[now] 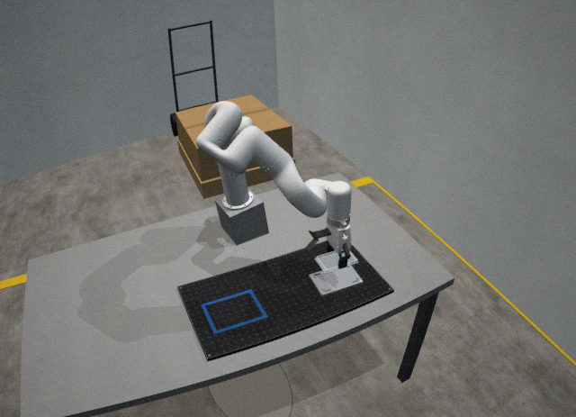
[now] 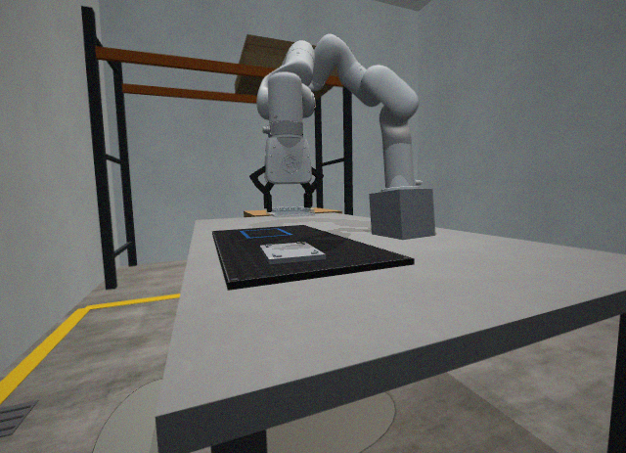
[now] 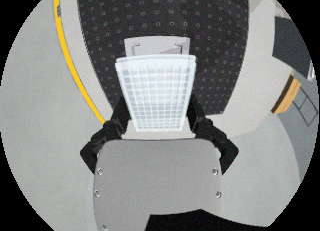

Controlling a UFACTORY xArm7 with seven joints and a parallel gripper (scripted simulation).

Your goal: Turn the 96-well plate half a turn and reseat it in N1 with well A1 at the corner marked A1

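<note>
Far left on the black deck mat (image 1: 288, 310), the blue taped outline B1 (image 1: 234, 311) lies flat on the mat. Right of it, near the mat's right end, sits the pale plate nest N1 (image 1: 336, 281), with nothing in it. Above the nest and offset toward the arm's base block (image 1: 241, 219), the hand (image 1: 343, 258) points straight down, its dark fingers (image 2: 266, 198) clamped on the two opposite sides of the 96-well plate (image 1: 329, 260), spread wide across it. Plate is held level, well grid up, clear of the nest and hanging in the air well above the mat in the exterior view. In the wrist view the plate (image 3: 156, 93) sits directly between the fingers, with the nest's edge (image 3: 158, 45) showing just past its far side. The cut corner cannot be made out.
</note>
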